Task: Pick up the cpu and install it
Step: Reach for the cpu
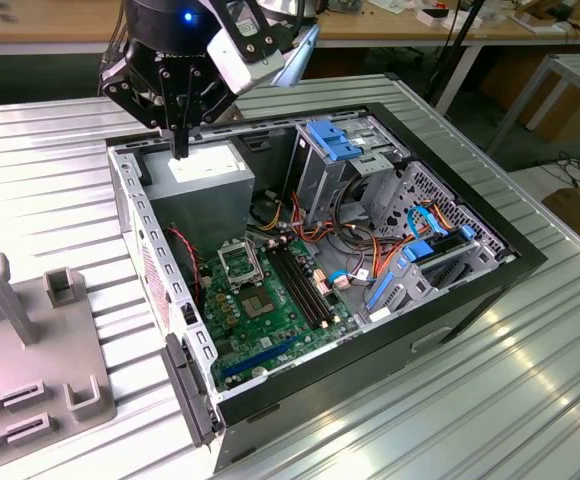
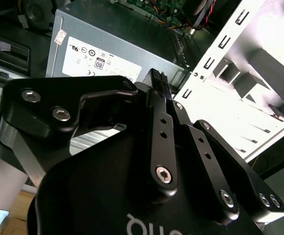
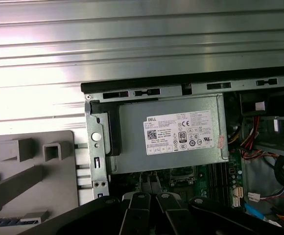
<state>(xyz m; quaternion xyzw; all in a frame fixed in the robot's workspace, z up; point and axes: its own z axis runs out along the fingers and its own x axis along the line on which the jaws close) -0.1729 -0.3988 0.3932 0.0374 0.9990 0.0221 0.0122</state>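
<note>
Fingers of my gripper pressed together, nothing seen between them | case open beneath | power supply just under the tips | motherboard lower, beyond it | empty cpu socket on the board, down and toward the exterior view's right of the tips; square, I judge no long axis.

The open computer case lies on a ribbed metal table, with 1 grey power-supply box seated in its corner toward the exterior view's left; the first wrist view shows a white label on the box's upper face. A green motherboard covers the case floor and carries long black memory slots, with blue drive-bay latches toward the exterior view's right. 1 grey moulded fixture rests on the table beside the case.
</note>
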